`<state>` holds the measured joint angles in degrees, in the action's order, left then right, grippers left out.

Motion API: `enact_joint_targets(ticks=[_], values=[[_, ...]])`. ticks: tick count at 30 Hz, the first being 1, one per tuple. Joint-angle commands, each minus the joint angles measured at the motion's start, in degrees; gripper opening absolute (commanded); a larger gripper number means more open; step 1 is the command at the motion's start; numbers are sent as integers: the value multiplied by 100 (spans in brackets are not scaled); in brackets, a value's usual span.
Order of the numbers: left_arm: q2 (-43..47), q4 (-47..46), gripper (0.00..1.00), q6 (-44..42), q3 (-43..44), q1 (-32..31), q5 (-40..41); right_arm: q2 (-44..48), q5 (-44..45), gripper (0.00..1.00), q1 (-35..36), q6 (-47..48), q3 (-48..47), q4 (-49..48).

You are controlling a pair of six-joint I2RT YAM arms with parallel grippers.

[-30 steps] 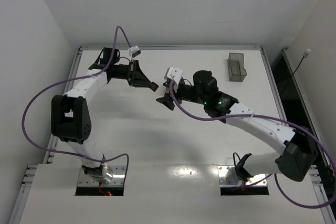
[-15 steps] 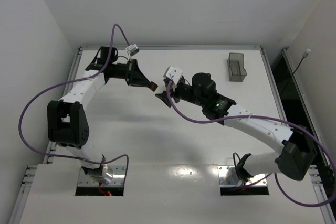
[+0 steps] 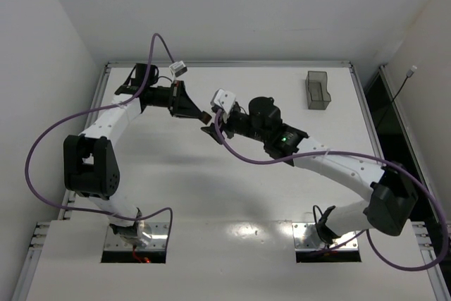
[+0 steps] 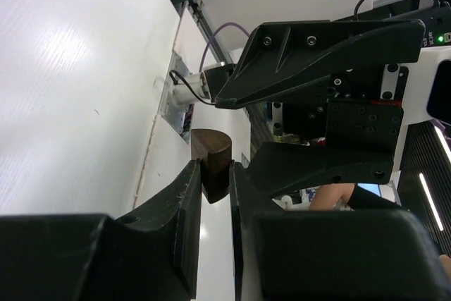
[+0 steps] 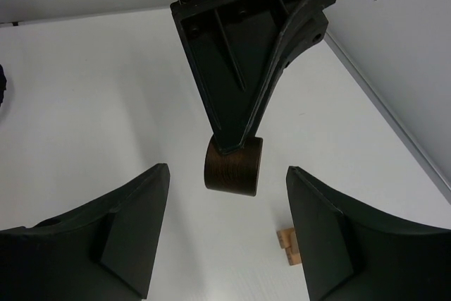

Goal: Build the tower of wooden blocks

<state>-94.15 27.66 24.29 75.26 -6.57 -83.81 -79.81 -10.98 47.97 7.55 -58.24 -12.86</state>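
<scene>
My left gripper (image 3: 203, 114) is shut on a dark brown wood block with a rounded side (image 5: 234, 166) and holds it in the air above the table. In the left wrist view the block (image 4: 211, 163) sits between the fingertips. My right gripper (image 3: 211, 132) is open and empty; its jaws stand wide on either side of that block without touching it (image 5: 227, 174). A small stack of light tan wood blocks (image 5: 287, 246) sits on the table below, to the right. It does not show in the top view.
A translucent grey tray (image 3: 318, 90) stands at the back right of the white table (image 3: 176, 188). Both arms meet above the table's back middle, with purple cables looping around them.
My right gripper has moved left toward the left gripper and now brackets the dark brown block. The left gripper has barely moved and still holds the block.
</scene>
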Motion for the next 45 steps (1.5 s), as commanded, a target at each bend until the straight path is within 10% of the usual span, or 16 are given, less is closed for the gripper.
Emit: enact_joint_targets(ticks=[1,20,29,37,45], values=[[204,29,0,-153,252,-55,-804,-17,-88,63,64,36,-285,-305],[204,196,0,-259,304,-108,-856,-289,-88,34,64,89,-408,-305],[204,301,0,-373,410,-108,-804,-342,-88,1,64,89,-460,-305],[318,99,100,-232,313,-55,-277,-176,-35,0,64,89,-408,-305],[624,99,100,-180,244,620,1361,176,254,0,-67,-209,-293,82]])
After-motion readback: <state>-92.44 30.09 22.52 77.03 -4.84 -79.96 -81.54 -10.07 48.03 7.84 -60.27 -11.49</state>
